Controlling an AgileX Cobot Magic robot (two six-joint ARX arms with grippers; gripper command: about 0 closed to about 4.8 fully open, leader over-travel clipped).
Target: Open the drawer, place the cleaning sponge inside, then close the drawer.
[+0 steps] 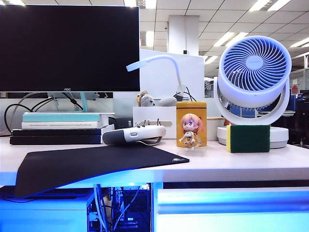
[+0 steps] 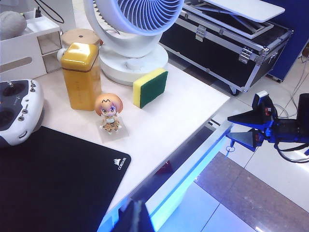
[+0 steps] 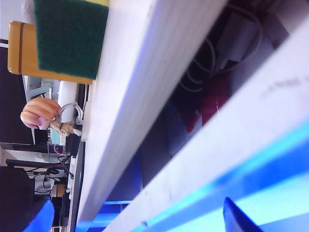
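The cleaning sponge [image 1: 248,138], green face on yellow foam, stands on edge on the desk's right side beside the yellow tin [image 1: 191,123]; it also shows as sponge [image 2: 150,87] and sponge [image 3: 72,36]. Under the desk, the drawer [image 1: 231,205] is pulled out a little, with a dark gap behind its white front [image 2: 193,166]. My right gripper [image 2: 228,130] hangs off the desk's front edge, open, pointing at the drawer front [image 3: 241,121], which runs between its fingers [image 3: 239,217]. My left gripper [image 2: 135,217] is raised well above desk height, its fingers together. Neither gripper shows in the exterior view.
A cartoon figure [image 1: 190,130] stands before the tin. A white fan [image 1: 253,82], a controller [image 1: 133,134], a black mouse mat [image 1: 91,164], a monitor [image 1: 67,48] and stacked books share the desk. Cables and something red [image 3: 212,101] lie inside the drawer. A black case [image 2: 227,43] sits on the floor.
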